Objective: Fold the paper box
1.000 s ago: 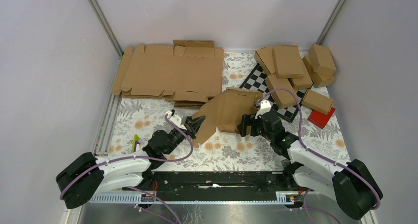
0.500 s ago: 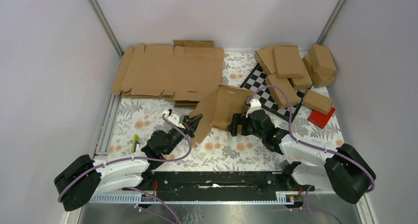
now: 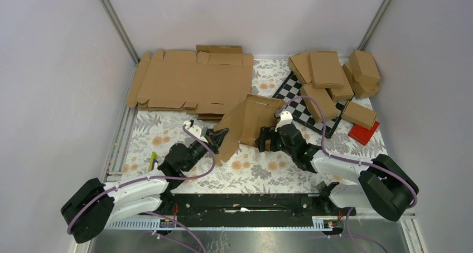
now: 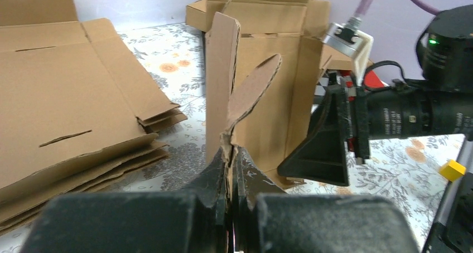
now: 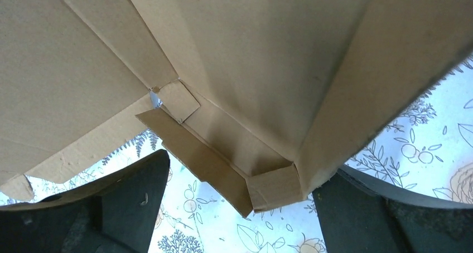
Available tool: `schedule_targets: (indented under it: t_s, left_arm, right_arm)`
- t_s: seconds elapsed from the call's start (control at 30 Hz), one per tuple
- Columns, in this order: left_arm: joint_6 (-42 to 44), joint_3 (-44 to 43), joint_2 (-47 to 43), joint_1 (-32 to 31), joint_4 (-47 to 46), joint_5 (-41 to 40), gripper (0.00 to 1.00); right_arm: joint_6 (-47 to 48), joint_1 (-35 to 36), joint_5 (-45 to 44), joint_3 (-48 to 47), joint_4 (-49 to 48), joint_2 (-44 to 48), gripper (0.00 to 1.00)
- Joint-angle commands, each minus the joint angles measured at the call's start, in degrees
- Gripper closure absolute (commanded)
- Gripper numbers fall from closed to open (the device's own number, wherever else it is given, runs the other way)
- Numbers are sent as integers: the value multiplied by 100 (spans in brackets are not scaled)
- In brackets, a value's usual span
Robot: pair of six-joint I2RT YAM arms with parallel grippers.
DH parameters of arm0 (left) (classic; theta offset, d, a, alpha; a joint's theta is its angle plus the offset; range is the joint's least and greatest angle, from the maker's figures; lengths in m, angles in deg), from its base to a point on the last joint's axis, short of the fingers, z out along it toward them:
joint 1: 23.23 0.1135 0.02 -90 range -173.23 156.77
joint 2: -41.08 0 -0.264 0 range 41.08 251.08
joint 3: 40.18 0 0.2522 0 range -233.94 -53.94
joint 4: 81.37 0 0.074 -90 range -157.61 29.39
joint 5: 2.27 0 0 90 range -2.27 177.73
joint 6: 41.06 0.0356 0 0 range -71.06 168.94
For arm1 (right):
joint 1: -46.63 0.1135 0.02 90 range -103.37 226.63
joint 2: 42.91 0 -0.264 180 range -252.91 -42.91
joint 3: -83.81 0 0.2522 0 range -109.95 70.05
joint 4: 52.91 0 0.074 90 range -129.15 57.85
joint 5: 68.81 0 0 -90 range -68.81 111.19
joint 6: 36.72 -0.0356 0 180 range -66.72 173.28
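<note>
The paper box point(image 3: 254, 119) is a partly folded brown cardboard blank standing tilted in the middle of the flowered table. My left gripper point(image 3: 219, 137) is shut on a thin flap at its lower left edge; in the left wrist view the flap point(image 4: 245, 94) rises straight out of the closed gripper point(image 4: 231, 159). My right gripper point(image 3: 266, 140) is open at the box's lower right corner. From the right wrist, the box's panels point(image 5: 251, 52) fill the view, and a folded corner tab point(image 5: 273, 189) hangs between the wide-spread fingers point(image 5: 128, 191) of the right gripper point(image 5: 245, 172).
A stack of flat cardboard blanks point(image 3: 189, 83) lies at the back left. Several folded boxes point(image 3: 334, 77) are piled at the back right on a chequered board point(image 3: 294, 94), with a red block point(image 3: 363, 133) beside them. Grey walls close in both sides.
My right gripper has moved left and forward up against the box, staying open. The box has shifted left and stands steeper. The left gripper keeps its hold on the flap.
</note>
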Motion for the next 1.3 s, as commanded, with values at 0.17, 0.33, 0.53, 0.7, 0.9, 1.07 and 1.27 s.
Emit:
schedule_targets:
  t_s: [0.17,0.33,0.53,0.7,0.9,1.07,1.27]
  left_arm:
    - [-250,-319,409,0,-292,1112,100]
    - [-321,-399,508,0,-254,1089,100]
    - [-307,-449,544,1,-164,1132,100]
    - [-304,-459,539,6,-117,1066,100]
    - [-277,-442,443,2,23,789,100]
    - [-269,-471,414,3,151,590,100]
    - [-252,-494,367,0,262,426,100]
  right_arm:
    - [479,71,1012,-404,-101,-470,3]
    - [605,71,992,-538,229,-501,0]
    - [739,214,612,-962,852,-928,0]
    - [-278,340,138,-757,581,-939,0]
    - [-972,463,-232,-211,-388,-773,1]
    - [-1185,663,-1213,-742,934,-742,0]
    - [-1572,665,-1772,-575,1575,-181,0]
